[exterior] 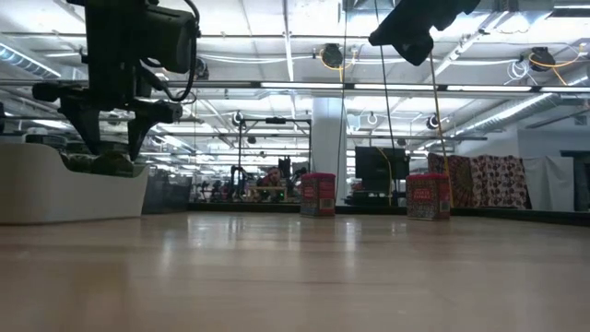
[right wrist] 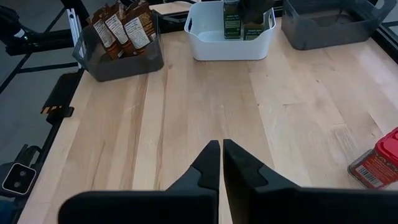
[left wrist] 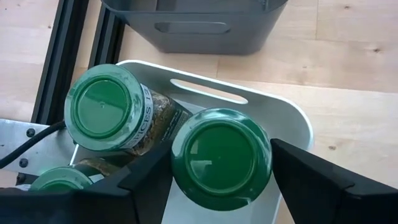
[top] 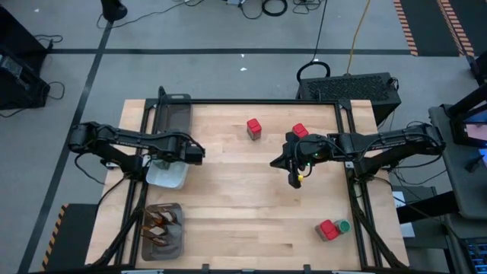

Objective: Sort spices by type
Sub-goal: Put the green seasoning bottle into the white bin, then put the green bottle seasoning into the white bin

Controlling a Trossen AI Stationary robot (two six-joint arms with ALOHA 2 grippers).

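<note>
Left gripper (left wrist: 221,180) opening around green-lidded jar (left wrist: 222,157) directly over white dish (left wrist: 292,118) at frame left; right gripper (right wrist: 221,163) pinched empty.

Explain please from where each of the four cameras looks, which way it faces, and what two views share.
High: above the table, straight down; both arms show.
Low: at tabletop height, level toward the room; both arms hang from above.
Left wrist: on the left arm, looking down past the left gripper, its fingers around a green-lidded jar over the white dish.
Right wrist: on the right arm, past the shut right gripper, across the table.
Shared: both wrist views show the white dish.
</note>
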